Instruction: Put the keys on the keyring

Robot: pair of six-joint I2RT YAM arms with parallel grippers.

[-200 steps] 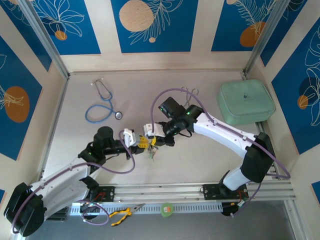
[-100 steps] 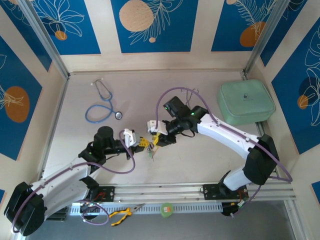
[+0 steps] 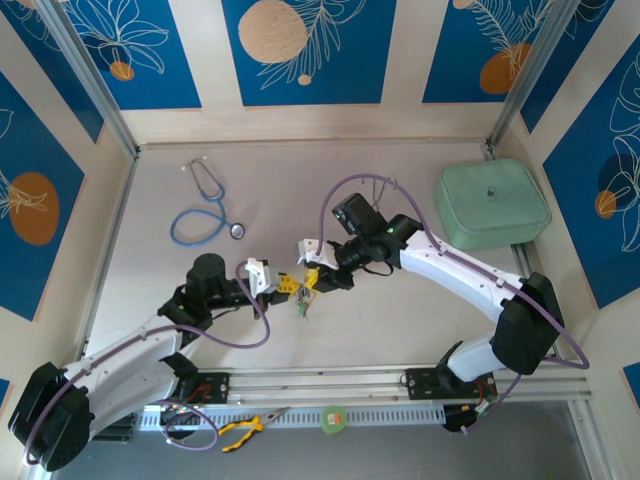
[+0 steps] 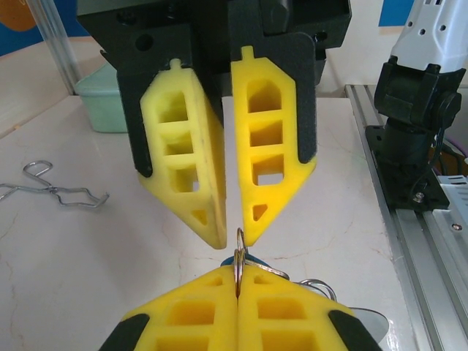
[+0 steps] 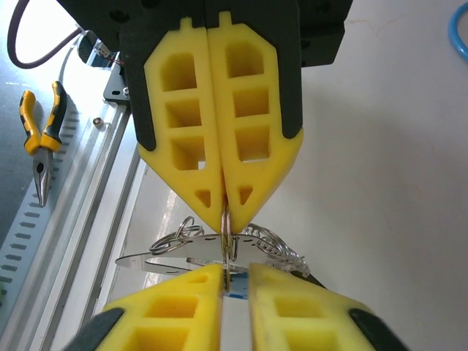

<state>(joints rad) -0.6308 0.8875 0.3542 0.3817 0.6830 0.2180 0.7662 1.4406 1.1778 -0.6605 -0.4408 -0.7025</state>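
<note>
Mid-task, I judge. At the centre of the top view, above the tabletop [image 3: 400, 320], the left gripper's [image 4: 238, 273] fingers are clamped on the keyring [image 4: 239, 252]. The right gripper's [image 4: 232, 238] fingers stand slightly apart around it. Whether the blue-headed key [image 4: 257, 263] is threaded, I cannot tell. The right gripper has shifted only slightly since a second ago.

The left gripper [image 4: 238, 281] is clamped shut on the keyring [image 5: 226, 228]; the right gripper [image 5: 235, 274] is held tip-to-tip opposite it, jaws slightly parted around the keyring.
</note>
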